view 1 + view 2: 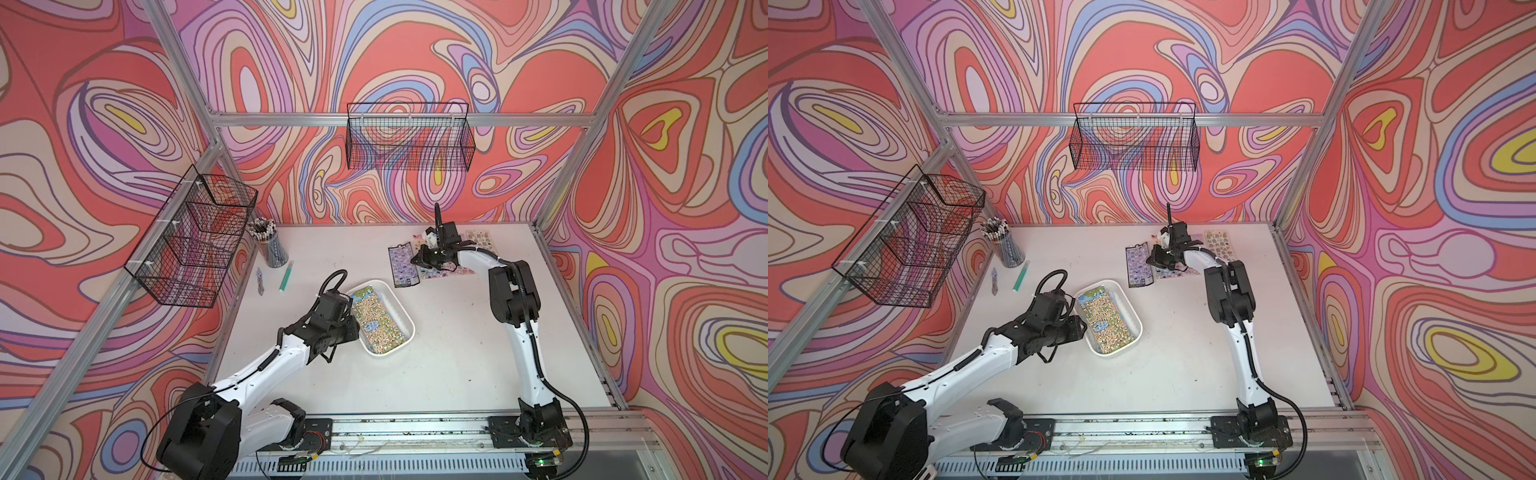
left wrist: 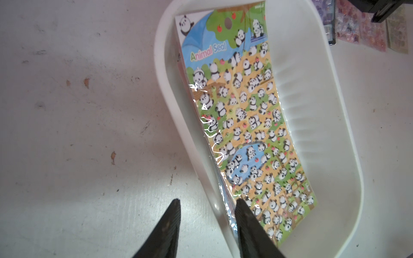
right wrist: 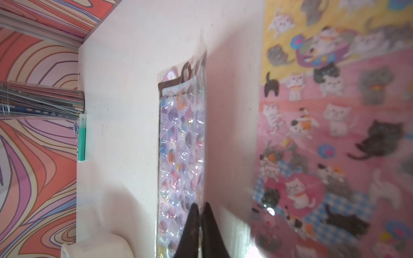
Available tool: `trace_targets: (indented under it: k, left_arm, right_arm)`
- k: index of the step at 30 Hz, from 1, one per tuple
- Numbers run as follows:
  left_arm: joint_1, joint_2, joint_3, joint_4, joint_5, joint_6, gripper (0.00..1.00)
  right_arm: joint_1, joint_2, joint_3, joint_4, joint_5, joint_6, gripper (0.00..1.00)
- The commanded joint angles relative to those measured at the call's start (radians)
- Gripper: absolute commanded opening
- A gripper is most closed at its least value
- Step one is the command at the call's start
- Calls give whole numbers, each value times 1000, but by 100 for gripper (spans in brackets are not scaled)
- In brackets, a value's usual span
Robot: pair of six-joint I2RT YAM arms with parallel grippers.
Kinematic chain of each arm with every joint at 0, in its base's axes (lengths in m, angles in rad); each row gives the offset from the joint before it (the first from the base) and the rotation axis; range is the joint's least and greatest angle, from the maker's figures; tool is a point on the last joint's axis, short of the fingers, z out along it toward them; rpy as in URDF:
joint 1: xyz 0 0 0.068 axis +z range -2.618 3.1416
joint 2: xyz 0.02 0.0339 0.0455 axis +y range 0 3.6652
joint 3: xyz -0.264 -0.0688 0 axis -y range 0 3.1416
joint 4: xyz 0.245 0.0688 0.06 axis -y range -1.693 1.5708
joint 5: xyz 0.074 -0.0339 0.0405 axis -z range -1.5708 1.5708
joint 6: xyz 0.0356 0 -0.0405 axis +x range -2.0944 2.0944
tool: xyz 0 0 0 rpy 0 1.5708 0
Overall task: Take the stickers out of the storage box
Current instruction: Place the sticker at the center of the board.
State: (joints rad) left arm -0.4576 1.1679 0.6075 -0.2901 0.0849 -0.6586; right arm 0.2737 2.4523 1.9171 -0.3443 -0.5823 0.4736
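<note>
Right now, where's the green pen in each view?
Top view: green pen lies on the table, beside the pencil cup.
Top view: same spot, beside the pencil cup.
Left wrist: not in it.
Right wrist: beside the pencil cup.
Shared landmark: the pencil cup.

Storage box (image 1: 402,312) is sitting mid tabletop (image 1: 449,357), slightly left, with stickers (image 1: 376,322) lying inside against its left wall. Loose sheets (image 1: 402,266) are lying near the back edge, right of centre. Pen cup (image 1: 272,249) is standing at the back-left corner, pen (image 1: 285,275) lying just before it.
</note>
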Motion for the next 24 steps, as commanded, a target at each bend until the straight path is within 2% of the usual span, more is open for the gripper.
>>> trace_targets:
  k: [1,6,11,13,24]
  left_arm:
    - [-3,10,28,-24,-11,12,44]
    - [-3,13,31,-29,-14,11,45]
    - [-3,0,34,-44,-18,10,45]
    - [-3,-6,32,-47,-22,11,45]
    - [-3,0,22,-44,-23,7,45]
  right_arm:
    - [-9,14,25,13,22,4,2]
    - [-10,-2,42,11,25,3,20]
    - [-11,-48,49,-7,38,-18,46]
    - [-12,-74,46,-21,50,-35,51]
    - [-14,-332,-143,-31,146,-89,57]
